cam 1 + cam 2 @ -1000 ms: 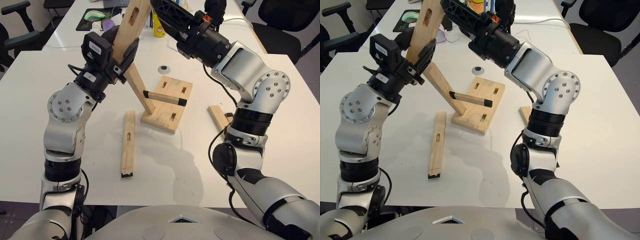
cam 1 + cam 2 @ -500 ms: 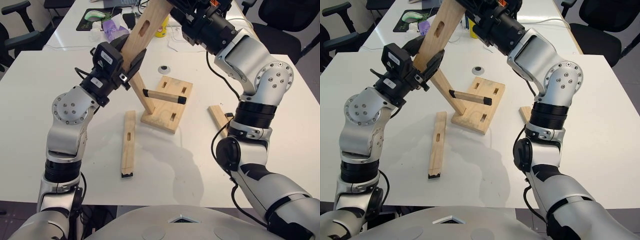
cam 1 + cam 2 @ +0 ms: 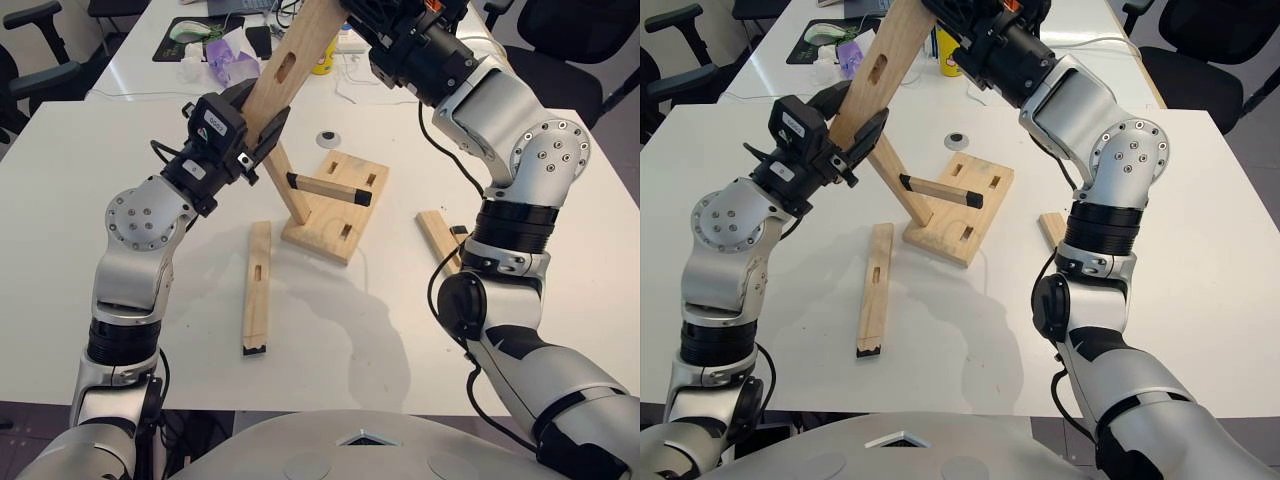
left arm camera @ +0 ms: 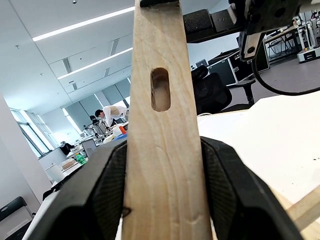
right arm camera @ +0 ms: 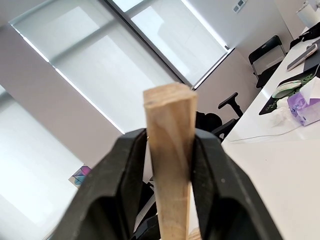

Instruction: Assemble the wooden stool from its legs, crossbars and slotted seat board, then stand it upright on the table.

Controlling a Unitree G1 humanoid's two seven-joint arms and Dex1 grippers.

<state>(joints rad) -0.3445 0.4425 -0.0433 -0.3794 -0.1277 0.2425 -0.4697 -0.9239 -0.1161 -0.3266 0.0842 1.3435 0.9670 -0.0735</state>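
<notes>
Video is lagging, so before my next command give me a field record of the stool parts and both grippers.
held leg: raised, tilted, slot visible
left gripper: shut on held leg, lower part
right gripper: shut on held leg, top end
seat board: on table, slots up
standing leg: leaning, lower end at seat board
crossbar: juts from standing leg over board
loose leg: flat, left of board
</notes>
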